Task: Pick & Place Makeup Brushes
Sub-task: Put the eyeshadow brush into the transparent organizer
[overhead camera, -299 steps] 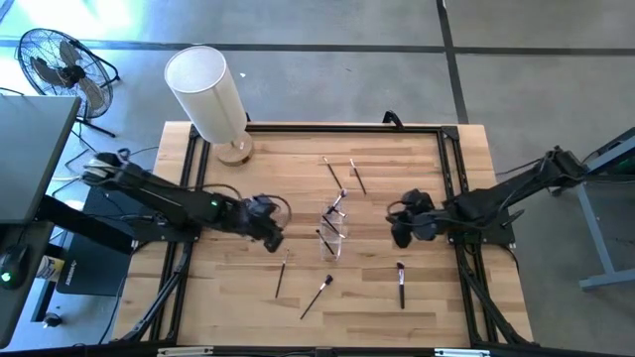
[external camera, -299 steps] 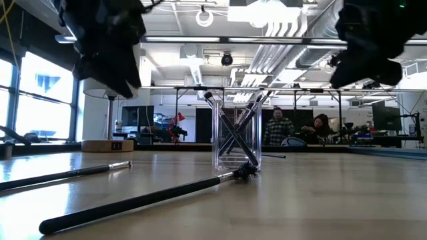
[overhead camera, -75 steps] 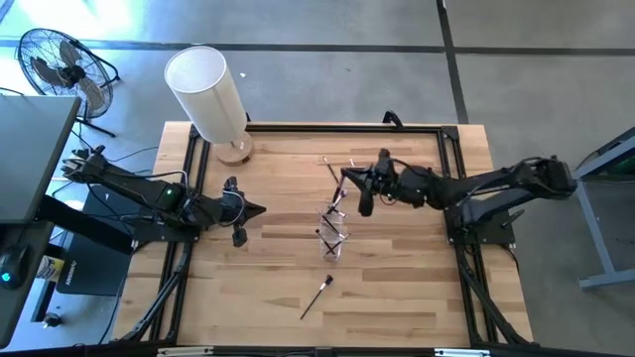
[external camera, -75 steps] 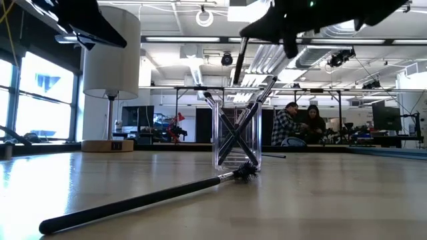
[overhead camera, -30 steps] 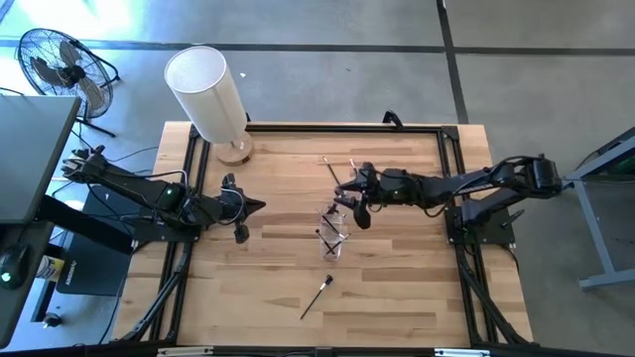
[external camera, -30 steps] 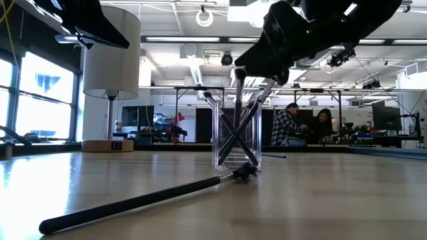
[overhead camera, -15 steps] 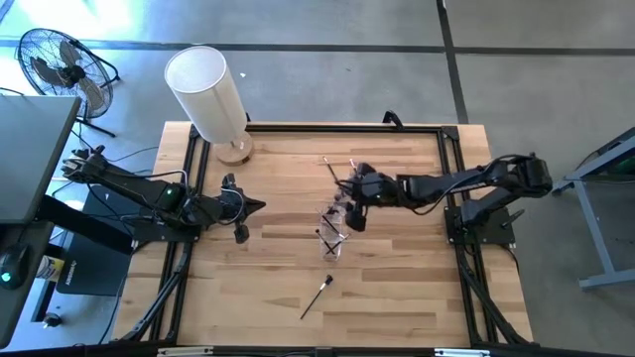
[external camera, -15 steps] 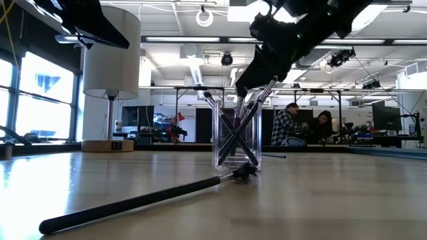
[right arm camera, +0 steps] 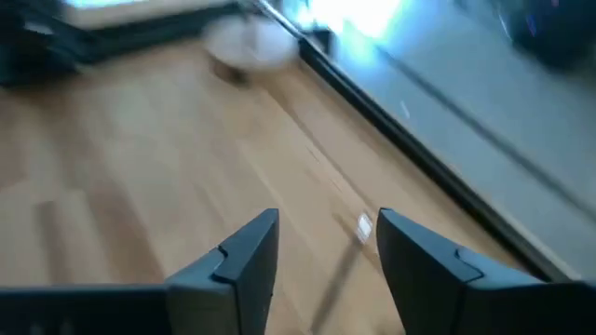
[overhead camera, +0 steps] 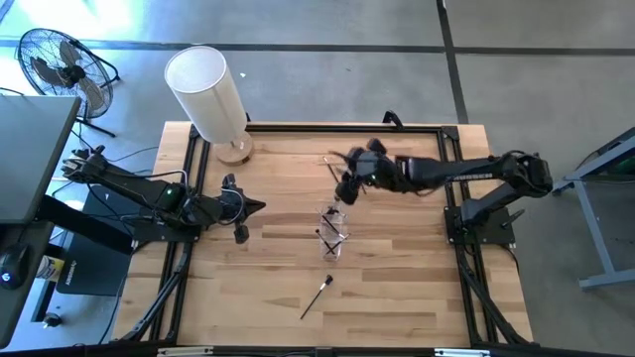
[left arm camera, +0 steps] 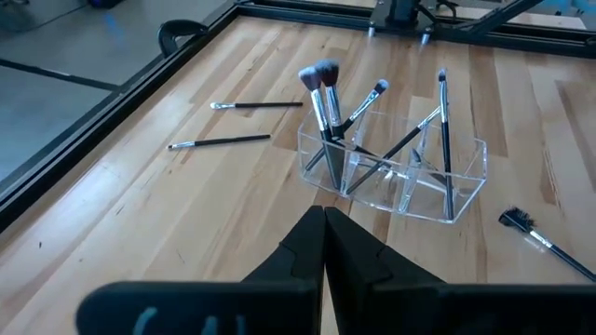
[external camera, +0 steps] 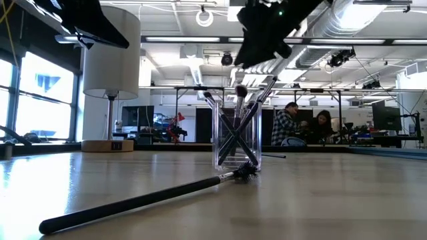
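Brushes are being gathered into the clear holder [left arm camera: 396,172], and the step in hand looks like the gap between one drop and the next pick. The right tool [overhead camera: 349,182] is being carried above the desk [overhead camera: 417,288] just beyond the holder, its fingers [right arm camera: 244,256] spread with nothing between them. The left tool [overhead camera: 245,210] is being kept off to the holder's left, fingers pressed together and empty.

Several brushes are being held upright or leaning in the holder's compartments: two fluffy-tipped ones [left arm camera: 319,102] at one end, and thinner ones [left arm camera: 442,126] crossed in the others. Which compartment each sits in cannot be told exactly.

Three brushes are being left on the desk: two thin ones [left arm camera: 220,142] lying near each other past the holder, close to the right tool, and one [overhead camera: 317,296] nearer the front edge, well apart from both arms.

Next, one of the two far brushes is probably being targeted; a low, centred pinch across a thin handle lying flat will be needed.
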You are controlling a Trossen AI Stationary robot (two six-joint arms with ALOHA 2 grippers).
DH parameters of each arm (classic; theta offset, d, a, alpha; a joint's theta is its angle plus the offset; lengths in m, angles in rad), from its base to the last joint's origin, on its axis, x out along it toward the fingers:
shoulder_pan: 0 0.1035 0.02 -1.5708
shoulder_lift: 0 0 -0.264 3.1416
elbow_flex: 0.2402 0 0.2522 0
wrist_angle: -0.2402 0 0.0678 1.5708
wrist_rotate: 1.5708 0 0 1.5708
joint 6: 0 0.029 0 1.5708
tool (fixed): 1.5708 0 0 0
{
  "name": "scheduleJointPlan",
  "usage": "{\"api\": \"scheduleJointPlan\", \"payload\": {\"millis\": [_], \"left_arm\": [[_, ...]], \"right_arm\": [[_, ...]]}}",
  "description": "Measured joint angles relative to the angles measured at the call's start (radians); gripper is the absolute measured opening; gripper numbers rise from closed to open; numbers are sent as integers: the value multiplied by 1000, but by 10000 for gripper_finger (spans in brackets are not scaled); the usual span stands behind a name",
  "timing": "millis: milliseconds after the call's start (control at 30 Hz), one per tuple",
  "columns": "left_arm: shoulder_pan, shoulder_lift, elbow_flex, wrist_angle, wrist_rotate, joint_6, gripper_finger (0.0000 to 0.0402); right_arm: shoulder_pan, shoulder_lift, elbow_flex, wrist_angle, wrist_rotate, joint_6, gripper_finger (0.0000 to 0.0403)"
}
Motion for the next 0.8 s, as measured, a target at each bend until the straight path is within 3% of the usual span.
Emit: {"api": "scheduleJointPlan", "payload": {"millis": [100,300,367,567,800], "left_arm": [[0,0,0,0,0,0,3],[0,0,0,1,-1,0,3],[0,0,0,1,-1,0,3],[0,0,0,1,-2,0,3],[0,0,0,1,-9,-1,3]], "right_arm": [[-73,27,70,-182,-38,128,154],[-273,146,174,-367,-331,302,102],[-323,212,200,-398,-381,305,83],[-409,408,315,-470,-446,270,51],[-460,559,428,-548,-442,226,63]]}}
